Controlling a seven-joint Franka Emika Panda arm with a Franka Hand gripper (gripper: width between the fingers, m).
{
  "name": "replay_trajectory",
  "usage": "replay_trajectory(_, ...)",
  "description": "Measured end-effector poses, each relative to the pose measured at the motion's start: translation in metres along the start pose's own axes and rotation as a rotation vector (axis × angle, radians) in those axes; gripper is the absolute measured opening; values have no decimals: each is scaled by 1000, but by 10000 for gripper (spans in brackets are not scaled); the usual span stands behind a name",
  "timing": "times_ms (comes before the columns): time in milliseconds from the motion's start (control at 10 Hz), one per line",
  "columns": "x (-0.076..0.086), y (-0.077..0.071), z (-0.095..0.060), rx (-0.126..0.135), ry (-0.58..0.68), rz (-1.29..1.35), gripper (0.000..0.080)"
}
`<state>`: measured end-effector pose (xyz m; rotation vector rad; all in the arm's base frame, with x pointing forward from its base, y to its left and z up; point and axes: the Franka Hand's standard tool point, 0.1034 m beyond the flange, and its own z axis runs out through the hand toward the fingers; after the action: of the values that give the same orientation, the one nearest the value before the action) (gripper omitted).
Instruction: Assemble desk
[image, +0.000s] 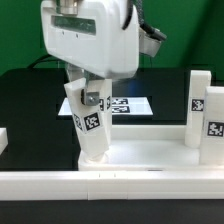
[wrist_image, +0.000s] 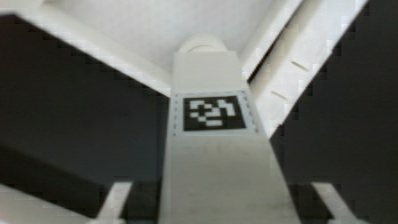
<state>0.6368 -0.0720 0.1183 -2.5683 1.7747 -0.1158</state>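
Observation:
My gripper (image: 88, 88) hangs over the middle of the scene, shut on the upper part of a white square desk leg (image: 88, 122). The leg is tilted, carries black-and-white tags, and its lower end rests on the white desk slab (image: 150, 150). In the wrist view the same leg (wrist_image: 217, 150), with one tag facing the camera, runs out from between the fingers (wrist_image: 118, 200) of the gripper (wrist_image: 217, 208) toward a white rim. Two more tagged legs (image: 200, 95) (image: 215, 118) stand upright at the slab's end on the exterior view's right. I cannot tell whether they sit in sockets.
The marker board (image: 128, 104) lies flat on the black table behind the held leg. A long low white rail (image: 110, 185) runs along the front of the slab. A small white block (image: 3, 142) shows at the exterior view's left edge.

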Motion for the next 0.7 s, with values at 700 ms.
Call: replay_trajectory(700,-24,-9,0,49,-7,641,293)
